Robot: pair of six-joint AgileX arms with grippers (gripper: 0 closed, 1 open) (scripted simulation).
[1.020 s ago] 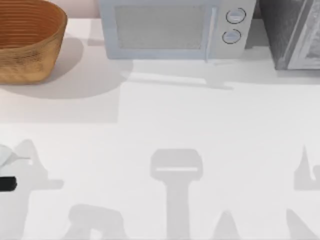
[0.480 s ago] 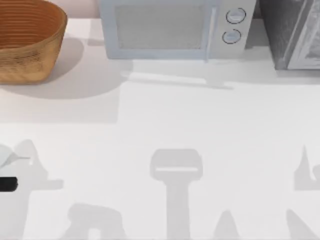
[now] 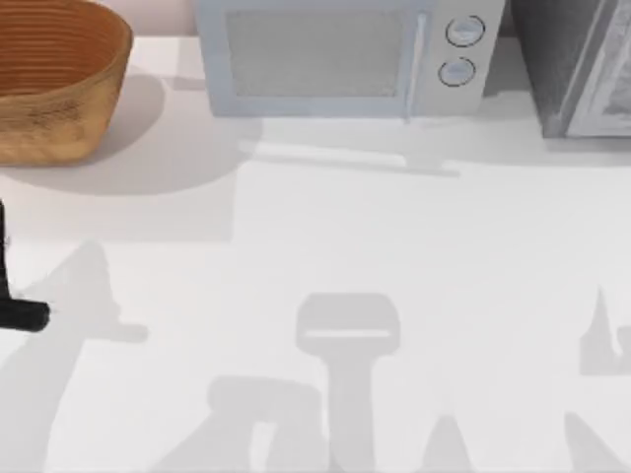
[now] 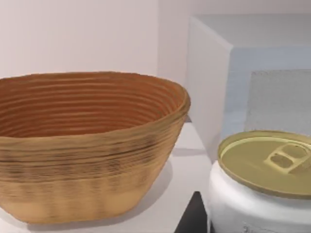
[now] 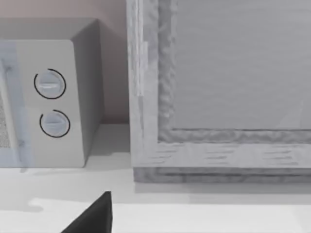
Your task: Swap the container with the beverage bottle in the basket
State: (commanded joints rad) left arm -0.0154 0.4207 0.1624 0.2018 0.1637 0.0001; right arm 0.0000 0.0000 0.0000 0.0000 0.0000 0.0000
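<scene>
Microwave (image 3: 340,59) is the reference: basket (image 3: 54,84) sits left of it, rim open and empty. Beverage bottle (image 4: 262,189) rides at the left gripper (image 3: 15,310), in front of and below the basket; can't tell if the fingers are clamped on it. Judgement: lift above the rim, centre, lower upright. No readable label. Right arm parked.

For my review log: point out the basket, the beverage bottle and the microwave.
basket (image 4: 87,160), left wrist view, on its tan outer wall.
beverage bottle (image 4: 257,165), left wrist view, on its gold top.
microwave (image 3: 325,54), top view, on its door window.
</scene>
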